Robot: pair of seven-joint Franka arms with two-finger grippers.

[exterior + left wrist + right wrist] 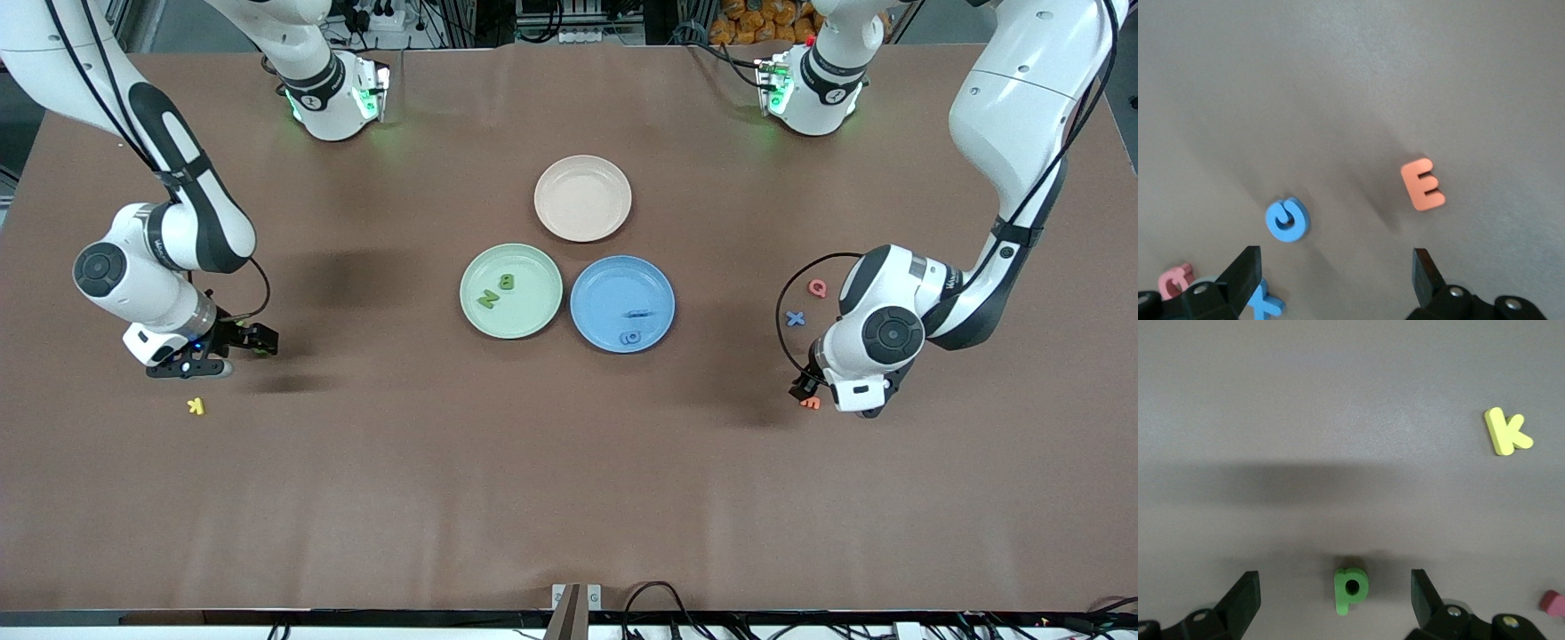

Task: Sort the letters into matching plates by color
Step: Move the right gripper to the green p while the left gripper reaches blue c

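Brown cloth covers the table, with the green plate (511, 292) and blue plate (622, 303) side by side at its middle, each already holding two letters. A green letter (1351, 589) lies on the cloth between the wide-open, empty fingers of the right gripper (1335, 597), near the right arm's edge. The left gripper (1338, 277), equally open and empty, hangs over a blue letter (1287, 219) with an orange letter (1423, 185) close by. A sloppy descent could snag the orange one instead, or nudge the green letter sideways.
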